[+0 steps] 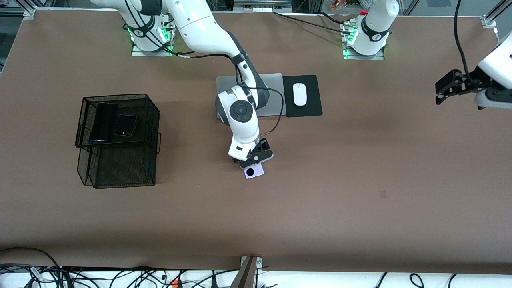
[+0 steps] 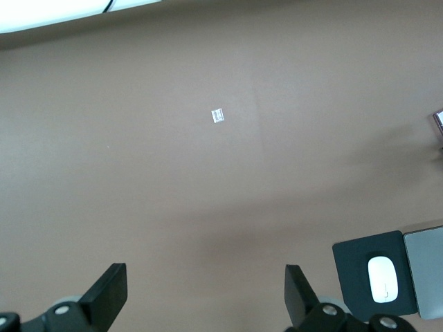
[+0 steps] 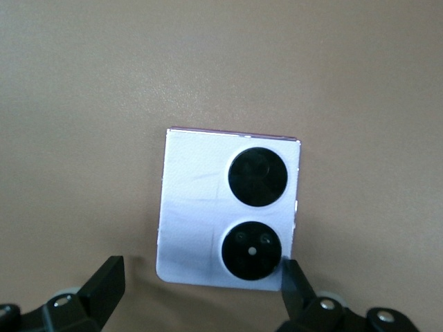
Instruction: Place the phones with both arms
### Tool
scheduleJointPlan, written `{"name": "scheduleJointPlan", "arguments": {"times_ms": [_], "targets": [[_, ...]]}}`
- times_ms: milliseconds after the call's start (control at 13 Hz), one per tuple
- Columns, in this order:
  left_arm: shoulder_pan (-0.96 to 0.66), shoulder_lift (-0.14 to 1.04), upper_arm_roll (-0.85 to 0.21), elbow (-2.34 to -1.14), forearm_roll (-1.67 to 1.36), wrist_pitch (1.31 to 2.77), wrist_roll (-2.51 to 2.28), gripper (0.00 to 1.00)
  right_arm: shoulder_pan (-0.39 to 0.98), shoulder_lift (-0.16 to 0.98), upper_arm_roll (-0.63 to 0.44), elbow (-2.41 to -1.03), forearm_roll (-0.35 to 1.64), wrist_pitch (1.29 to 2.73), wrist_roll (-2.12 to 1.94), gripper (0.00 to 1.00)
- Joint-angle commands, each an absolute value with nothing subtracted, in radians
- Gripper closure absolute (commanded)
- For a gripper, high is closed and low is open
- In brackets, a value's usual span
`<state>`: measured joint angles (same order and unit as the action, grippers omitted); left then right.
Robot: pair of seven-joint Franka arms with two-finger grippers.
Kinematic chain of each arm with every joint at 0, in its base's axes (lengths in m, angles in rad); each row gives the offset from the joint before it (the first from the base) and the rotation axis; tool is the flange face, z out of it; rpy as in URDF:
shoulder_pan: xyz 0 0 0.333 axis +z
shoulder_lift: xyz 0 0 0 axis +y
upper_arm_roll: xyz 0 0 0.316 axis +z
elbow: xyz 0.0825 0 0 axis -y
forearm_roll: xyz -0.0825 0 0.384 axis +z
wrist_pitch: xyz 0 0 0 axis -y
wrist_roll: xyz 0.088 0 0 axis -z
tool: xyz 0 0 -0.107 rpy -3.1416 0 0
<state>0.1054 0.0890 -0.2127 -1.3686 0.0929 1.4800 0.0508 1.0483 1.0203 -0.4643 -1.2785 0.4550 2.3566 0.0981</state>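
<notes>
A small square lilac-white phone [image 1: 255, 172] [image 3: 208, 207] with two round black lenses lies flat mid-table. My right gripper [image 1: 256, 160] [image 3: 201, 271] hangs just over it, open, with the phone's near edge between the fingers and one fingertip [image 3: 294, 277] at the phone's corner. A long black slab phone [image 1: 103, 120] and a small black flip phone [image 1: 125, 125] lie in the top tray of a black wire basket [image 1: 120, 172] toward the right arm's end. My left gripper [image 1: 439, 93] [image 2: 205, 273] waits open and empty in the air over the left arm's end of the table.
A silver laptop [image 1: 276, 92] [image 2: 426, 270] lies near the arm bases, partly under the right arm. Beside it is a black mouse pad [image 1: 310, 108] [image 2: 353, 270] with a white mouse [image 1: 299, 94] [image 2: 383, 279]. A small white scrap [image 2: 218, 115] lies on the brown tabletop.
</notes>
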Motion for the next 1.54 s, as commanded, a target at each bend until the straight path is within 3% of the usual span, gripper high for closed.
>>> {"name": "scheduleJointPlan", "arguments": {"times_ms": [0,769,1462], "targets": [[0.12,0.029,-0.213,-1.413,0.034,1.479,0.048,0.0,1.039,1.042,-0.46,-1.252,0.446,2.37,0.081,0.0],[0.12,0.0,-0.21,-1.391,0.029,1.398,-0.008,0.0,1.04,1.034,-0.466,-1.243,0.413,2.367,0.077,0.0],[0.11,0.008,-0.25,-1.394,-0.02,1.445,-0.114,0.0,1.034,1.049,-0.462,-1.243,0.367,2.428,0.015,0.0]]}}
